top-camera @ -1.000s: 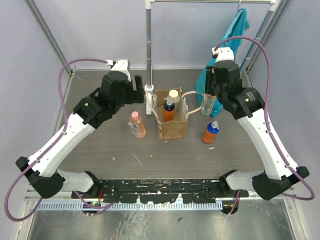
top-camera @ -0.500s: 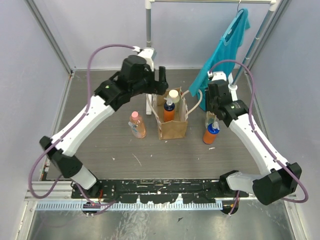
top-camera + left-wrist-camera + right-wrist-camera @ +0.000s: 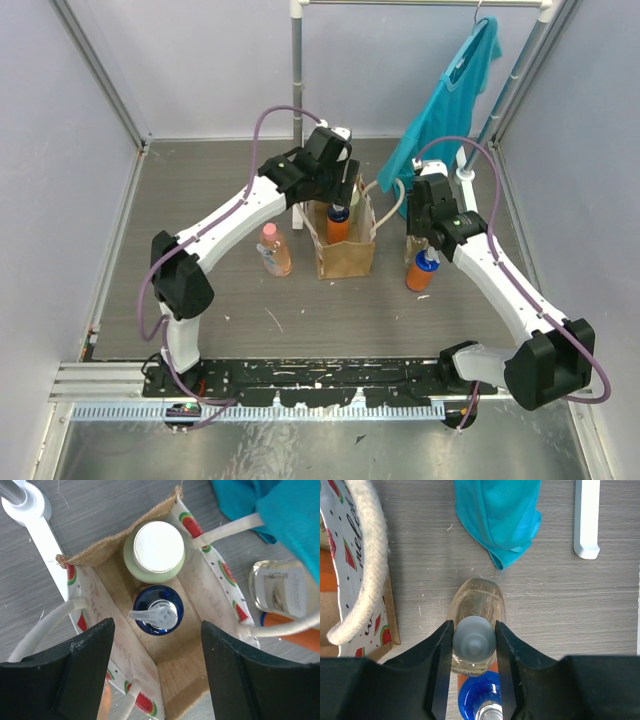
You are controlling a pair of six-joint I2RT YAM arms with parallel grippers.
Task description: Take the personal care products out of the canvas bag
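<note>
The canvas bag [image 3: 345, 258] stands open mid-table. In the left wrist view it [image 3: 197, 587] holds the pale green bottle with a cream cap [image 3: 158, 547] and an orange bottle's dark blue pump cap [image 3: 159, 615]. My left gripper [image 3: 157, 647] hangs open right above the bag's mouth, over the pump cap; it also shows in the top view [image 3: 343, 188]. My right gripper [image 3: 474, 645] is shut on the grey cap of the clear yellowish bottle [image 3: 475, 600], right of the bag, by the orange bottle with a blue cap [image 3: 422, 268]. The pink bottle [image 3: 274, 250] stands left of the bag.
A white rack pole [image 3: 297, 90] rises just behind the bag, its foot [image 3: 586, 520] on the floor near the left gripper. A teal t-shirt [image 3: 450, 90] hangs at the back right, its hem [image 3: 502, 520] lying behind the clear bottle. The bag's rope handle [image 3: 367, 570] loops out to the right.
My left arm has swung from the left side to above the bag's opening. My right gripper has come down and nearer with the clear bottle, beside the blue-capped orange bottle.
</note>
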